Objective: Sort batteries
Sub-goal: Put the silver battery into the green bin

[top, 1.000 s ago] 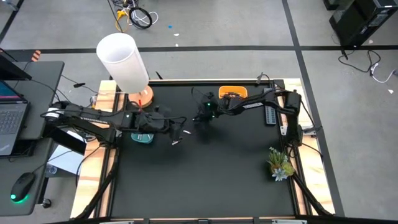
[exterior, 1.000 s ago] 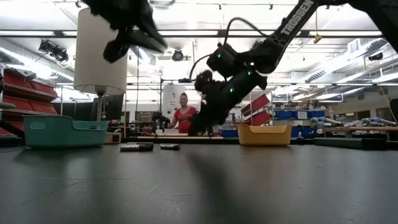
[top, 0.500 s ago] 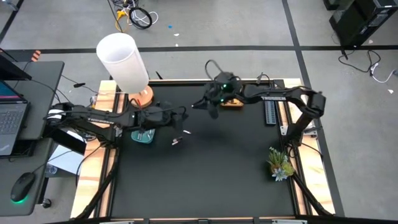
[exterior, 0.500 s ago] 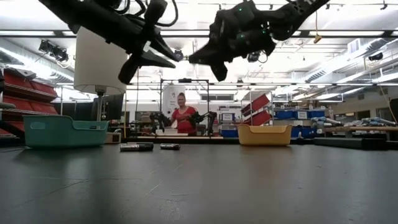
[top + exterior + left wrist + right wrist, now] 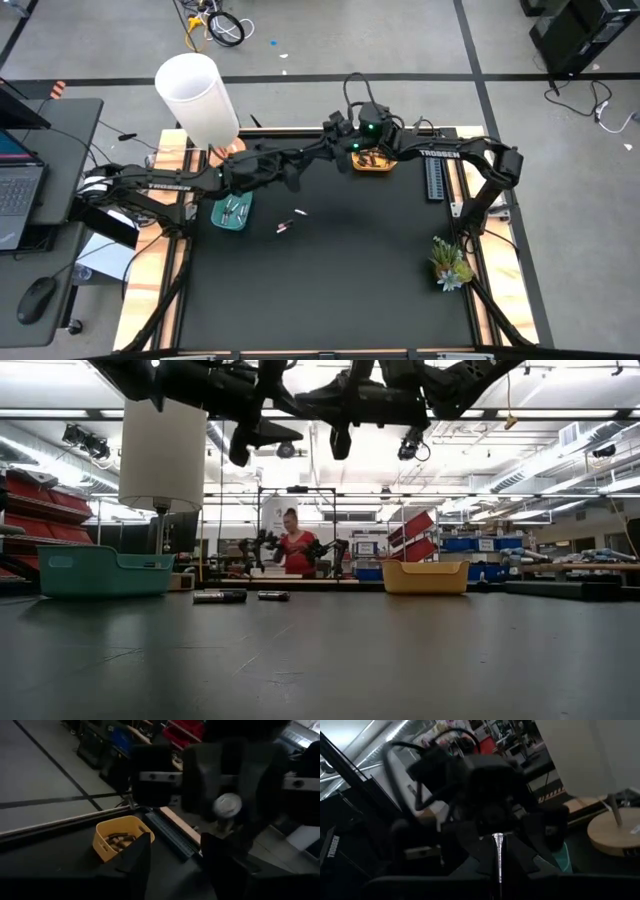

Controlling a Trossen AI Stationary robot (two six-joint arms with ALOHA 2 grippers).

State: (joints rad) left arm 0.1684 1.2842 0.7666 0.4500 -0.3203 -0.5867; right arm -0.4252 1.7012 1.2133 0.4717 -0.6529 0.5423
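Observation:
High above the table's far middle my two grippers face each other. My right gripper [image 5: 338, 130] [image 5: 498, 889] is shut on a thin silver battery [image 5: 498, 852]. My left gripper [image 5: 318, 152] [image 5: 175, 845] stands open just in front of it, nothing between its fingers. Two loose batteries [image 5: 299, 212] [image 5: 281, 229] lie flat on the black table, also seen in the low view [image 5: 220, 596] [image 5: 273, 596]. A teal bin [image 5: 232, 212] at the left and a yellow bin [image 5: 117, 837] at the far middle each hold batteries. My right gripper pinches the silver battery by one end [image 5: 498, 879] between its two shut fingertips. The rest of the battery sticks out past the fingertips toward the left gripper's open fingers [image 5: 545, 832]. The gripper lies about level, and the battery is lifted well clear of the table.
A white lamp [image 5: 200, 100] on a round wooden foot stands at the far left corner. A green plant sprig [image 5: 449, 264] lies by the right edge, a dark strip [image 5: 433, 182] near the right arm's base. A person shows in the room beyond [image 5: 297, 545].
My right gripper has risen from just above the table by the yellow bin to well above it and tipped from slanting down to about level. My left gripper has swung from over the teal bin toward the table's right and far side, up to the right gripper.

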